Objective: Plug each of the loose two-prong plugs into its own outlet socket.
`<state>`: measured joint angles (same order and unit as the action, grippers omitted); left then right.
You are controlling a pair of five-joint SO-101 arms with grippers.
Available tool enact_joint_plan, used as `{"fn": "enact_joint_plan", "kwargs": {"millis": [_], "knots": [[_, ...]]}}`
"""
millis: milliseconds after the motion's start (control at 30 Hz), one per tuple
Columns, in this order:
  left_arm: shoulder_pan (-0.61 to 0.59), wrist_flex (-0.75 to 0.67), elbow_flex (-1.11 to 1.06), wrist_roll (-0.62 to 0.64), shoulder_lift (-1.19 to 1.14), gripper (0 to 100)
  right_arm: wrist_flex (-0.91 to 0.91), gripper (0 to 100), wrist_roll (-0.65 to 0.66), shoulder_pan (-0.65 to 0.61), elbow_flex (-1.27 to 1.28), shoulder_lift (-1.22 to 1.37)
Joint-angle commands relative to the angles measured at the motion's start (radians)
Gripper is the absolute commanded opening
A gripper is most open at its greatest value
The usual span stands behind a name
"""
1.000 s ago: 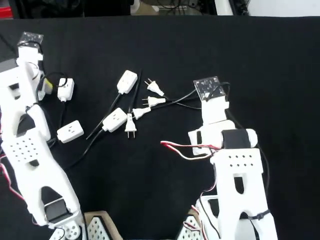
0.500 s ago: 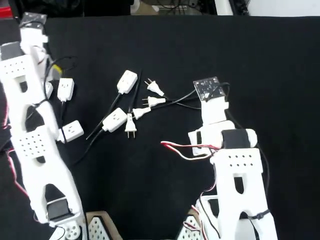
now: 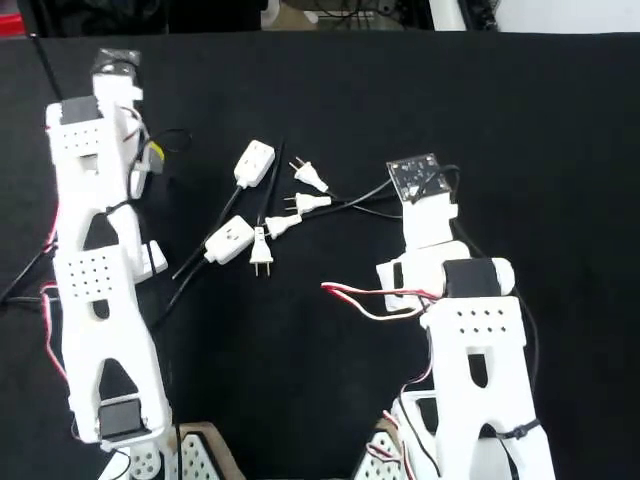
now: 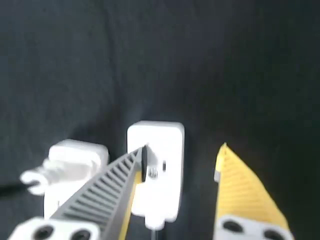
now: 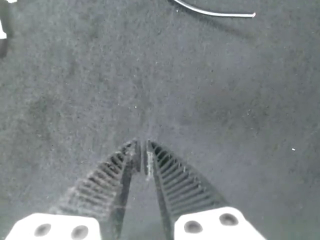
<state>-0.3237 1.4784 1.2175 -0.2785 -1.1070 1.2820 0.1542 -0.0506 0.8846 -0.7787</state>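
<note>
Several white two-prong plugs (image 3: 283,212) lie loose near the middle of the black cloth, their black cables trailing right. Two white outlet sockets sit beside them, one farther back (image 3: 253,162) and one nearer (image 3: 229,240). A third socket (image 3: 155,258) peeks out beside the left arm. My left gripper (image 3: 148,165) is at the far left, over another socket. In the left wrist view this gripper (image 4: 183,149) is open, with that white socket (image 4: 162,175) between its grey and yellow fingers. A second white block (image 4: 75,160) lies beside it. My right gripper (image 5: 141,147) is shut and empty above bare cloth.
The right arm's white body (image 3: 450,280) stands right of the plugs, with red and white wires (image 3: 365,298) looping out to its left. Black cables (image 3: 190,270) run from the sockets toward the left arm. A thin white wire (image 5: 215,12) lies ahead of the right gripper.
The left arm has swung from the table's left edge toward the right and now covers the far-left socket. The right arm, plugs and other sockets have not moved.
</note>
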Motion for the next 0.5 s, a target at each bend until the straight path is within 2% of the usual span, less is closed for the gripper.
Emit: {"fn": "enact_joint_plan", "kwargs": {"millis": [0,367,467], "knots": [[-0.027,-0.04,0.033,0.003,-0.021,24,-0.009,1.6,-0.006,-0.012,-0.007,0.002],[-0.024,-0.049,0.025,0.003,-0.025,23,-0.008,1.6,-0.006,-0.012,-0.007,0.002],[-0.024,-0.035,0.031,0.003,-0.017,15,-0.008,1.6,-0.006,-0.012,-0.007,0.002]]}}
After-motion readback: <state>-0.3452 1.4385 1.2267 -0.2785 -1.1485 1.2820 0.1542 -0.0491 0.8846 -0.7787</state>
